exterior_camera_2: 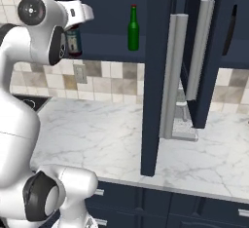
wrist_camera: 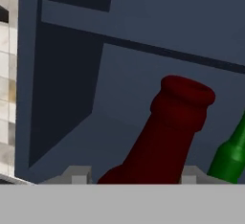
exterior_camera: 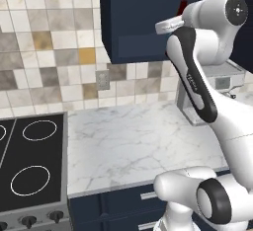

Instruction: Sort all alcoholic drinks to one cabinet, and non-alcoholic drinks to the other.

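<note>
Arm reared up high from base, elbow bent, forearm reaching up toward wall cabinet level. Wrist at top in both base views, hand pointing forward into dark cabinet opening. Gripper (wrist_camera: 131,176) seen in hand view, two fingertips (wrist_camera: 79,175) poking up at bottom, one each side of dark red-brown bottle (wrist_camera: 165,137). Jaws narrowed around bottle body, bottle sitting between them, leaning in this view. In right base view, hand partly covers same bottle.
</note>
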Controlling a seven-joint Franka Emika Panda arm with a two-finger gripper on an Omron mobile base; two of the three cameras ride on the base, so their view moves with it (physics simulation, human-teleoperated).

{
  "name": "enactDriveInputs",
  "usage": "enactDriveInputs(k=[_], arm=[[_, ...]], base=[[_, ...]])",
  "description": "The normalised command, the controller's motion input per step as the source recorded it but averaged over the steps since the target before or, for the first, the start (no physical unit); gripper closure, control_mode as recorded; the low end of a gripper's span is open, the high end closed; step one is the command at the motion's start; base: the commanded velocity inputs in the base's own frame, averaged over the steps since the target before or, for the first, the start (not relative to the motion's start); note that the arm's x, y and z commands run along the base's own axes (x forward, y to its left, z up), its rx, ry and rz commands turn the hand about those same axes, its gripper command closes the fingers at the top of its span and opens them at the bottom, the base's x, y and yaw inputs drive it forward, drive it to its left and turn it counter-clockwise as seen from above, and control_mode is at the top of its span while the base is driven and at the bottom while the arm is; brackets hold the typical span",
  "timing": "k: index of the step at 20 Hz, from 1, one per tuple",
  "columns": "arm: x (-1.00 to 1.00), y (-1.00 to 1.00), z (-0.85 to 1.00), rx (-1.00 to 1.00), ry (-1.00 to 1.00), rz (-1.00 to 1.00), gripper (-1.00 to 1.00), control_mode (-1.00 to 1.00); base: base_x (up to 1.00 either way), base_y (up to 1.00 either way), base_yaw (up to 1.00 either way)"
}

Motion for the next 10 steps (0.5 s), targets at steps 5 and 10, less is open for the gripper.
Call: enactDriveInputs(k=[5,10], arm=[[0.48,0.02,-0.04,-0.01,0.00,0.00,1.00,-1.00],[0.37,0.04,-0.11,-0.01,0.00,0.00,1.00,-1.00]], base=[[0.00,0.00,0.00],[0.00,0.00,0.00]])
